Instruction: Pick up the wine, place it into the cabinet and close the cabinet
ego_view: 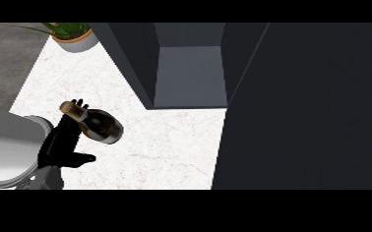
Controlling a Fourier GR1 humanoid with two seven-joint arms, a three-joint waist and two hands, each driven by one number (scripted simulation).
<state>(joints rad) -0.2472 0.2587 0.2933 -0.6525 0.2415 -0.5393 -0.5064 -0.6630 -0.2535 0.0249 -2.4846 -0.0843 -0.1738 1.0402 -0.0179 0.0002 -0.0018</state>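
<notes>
Left hand (61, 146) reaching for a wine bottle (99, 123) on the white marble counter (169, 150).
Its fingers are open beside the bottle, cork pointing up-left. A potted plant (73, 36) sits at the far corner; rightward, the dark cabinet (190, 76) stands open, its door (305, 108) filling the right side.

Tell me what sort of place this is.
Probably a home kitchen: a pale marbled counter, a dark cabinet standing open on it, a potted plant at the far corner, and a wine bottle beside the left hand.
</notes>
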